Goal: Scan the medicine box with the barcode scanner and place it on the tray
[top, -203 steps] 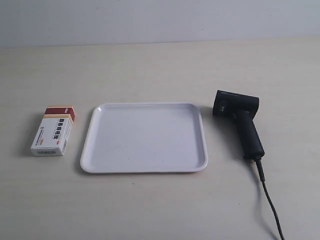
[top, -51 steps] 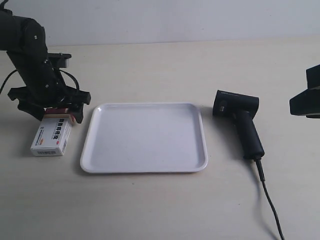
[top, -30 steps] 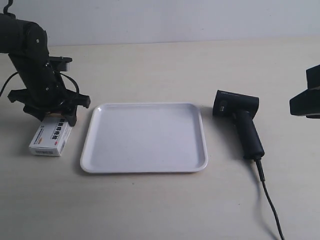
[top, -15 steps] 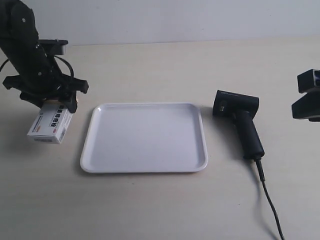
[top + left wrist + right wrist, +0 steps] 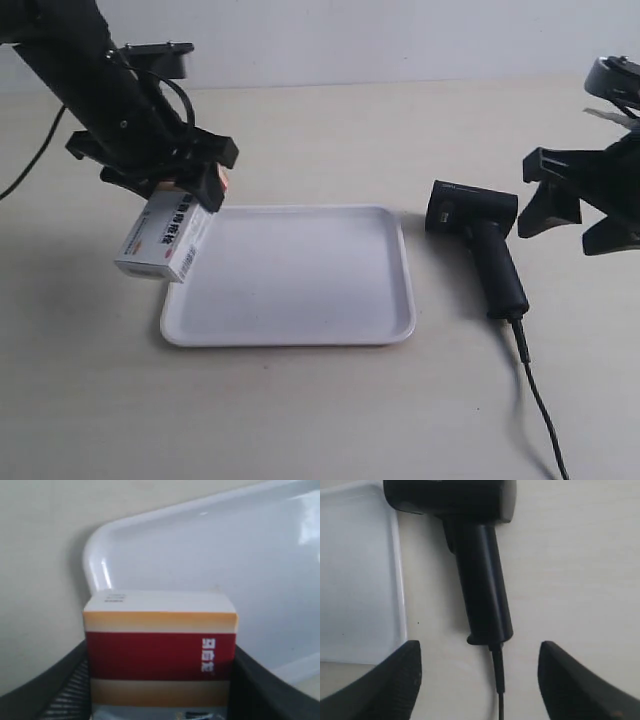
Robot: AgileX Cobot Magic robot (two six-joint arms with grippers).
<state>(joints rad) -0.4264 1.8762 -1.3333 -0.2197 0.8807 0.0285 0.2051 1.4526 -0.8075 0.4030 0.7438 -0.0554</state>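
My left gripper (image 5: 180, 185) is shut on the medicine box (image 5: 162, 235), holding it by its red and tan end (image 5: 160, 655) in the air over the left edge of the white tray (image 5: 300, 330). The box hangs tilted, white end down. The tray's corner (image 5: 95, 555) shows beyond the box. The black barcode scanner (image 5: 480, 235) lies on the table right of the tray, handle toward the front, cable trailing. My right gripper (image 5: 580, 215) stands open to the right of the scanner and above the table; between its wide-spread fingers (image 5: 400, 680) I see the scanner's handle (image 5: 482, 590).
A light wooden table (image 5: 320, 420) carries everything. The scanner's thin dark cable (image 5: 540, 410) runs to the front right edge. A pale wall (image 5: 380, 40) stands behind the table. The left arm's cable (image 5: 30, 160) hangs at the far left.
The left gripper has lifted the medicine box off the table and carried it rightward to the tray's left edge. The right arm has come in from the right toward the scanner.
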